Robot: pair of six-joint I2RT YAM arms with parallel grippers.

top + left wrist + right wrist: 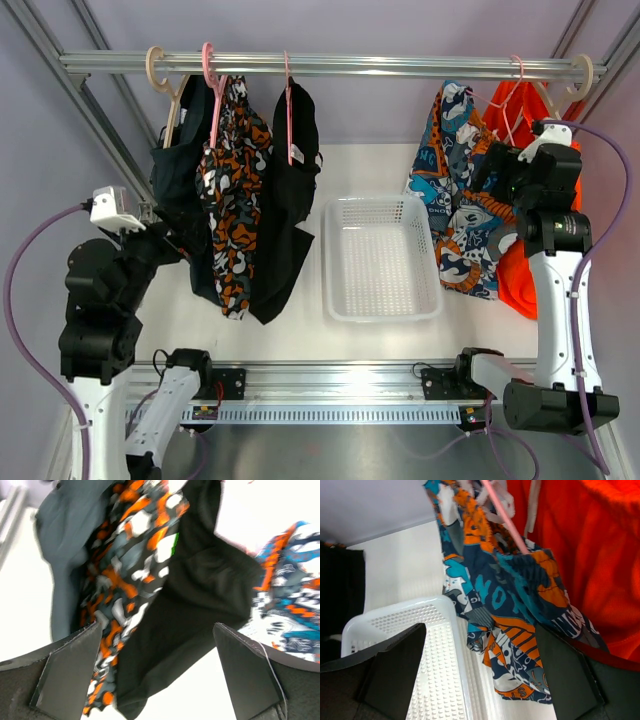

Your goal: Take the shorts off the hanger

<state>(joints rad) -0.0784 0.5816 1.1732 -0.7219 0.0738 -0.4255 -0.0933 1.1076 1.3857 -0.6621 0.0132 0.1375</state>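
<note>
Evidently at the approach step, the left tool [157, 650] and right tool [481, 655] are both released; next, the left should clench the camouflage shorts [235, 200], upper left of the top view.

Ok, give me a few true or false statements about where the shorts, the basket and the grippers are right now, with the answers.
1. The white basket holds a pair of shorts. False: it holds nothing.
2. The camouflage shorts hang between the navy shorts and the black shorts. True.
3. The left gripper is shut on the black shorts. False: its jaws stand open, gripping nothing.
4. Bright orange shorts hang at the right end of the rail. True.
</note>
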